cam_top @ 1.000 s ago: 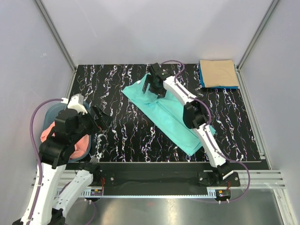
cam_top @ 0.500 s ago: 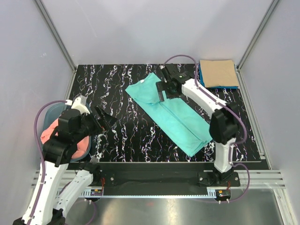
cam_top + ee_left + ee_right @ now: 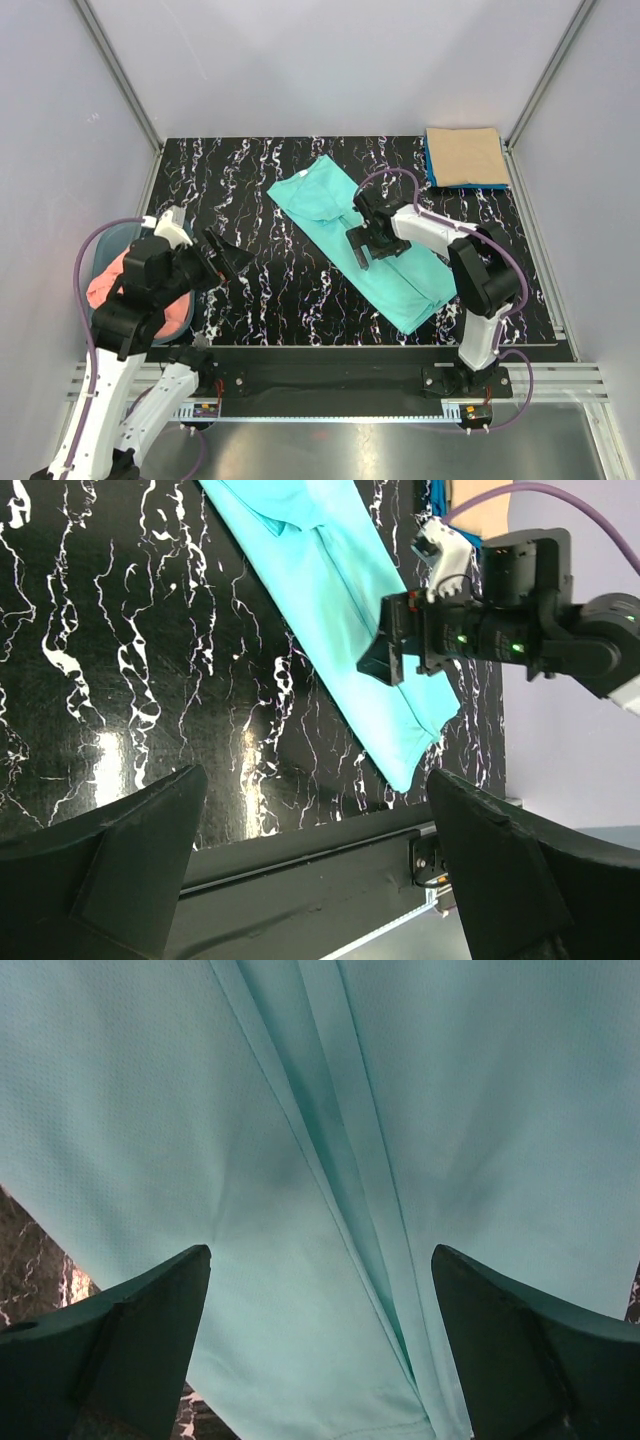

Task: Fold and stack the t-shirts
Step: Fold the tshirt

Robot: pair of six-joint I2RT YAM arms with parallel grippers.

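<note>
My right jaws stand wide and empty, just above the folded turquoise-green t-shirt [image 3: 405, 282], which lies diagonally mid-counter [image 3: 260, 160]. My left jaws stand wide and empty over the counter's left side. The tan-beige t-shirt [image 3: 463, 155] rests on the blue t-shirt [image 3: 428, 165] in the far right corner.

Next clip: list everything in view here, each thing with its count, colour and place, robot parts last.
turquoise-green t-shirt: one, turquoise, folded into a long strip, lying diagonally mid-table
tan-beige t-shirt: one, tan, folded, far right corner, on top of the blue one
blue t-shirt: one, blue, under the tan one, only its edges showing
salmon pink t-shirt: one, pink, bunched in the basket
basket: one, blue-grey, near left edge
table: one, black with white veining
left gripper: one, black, open, empty, over the table's left part
right gripper: one, black, open, over the turquoise shirt
</note>
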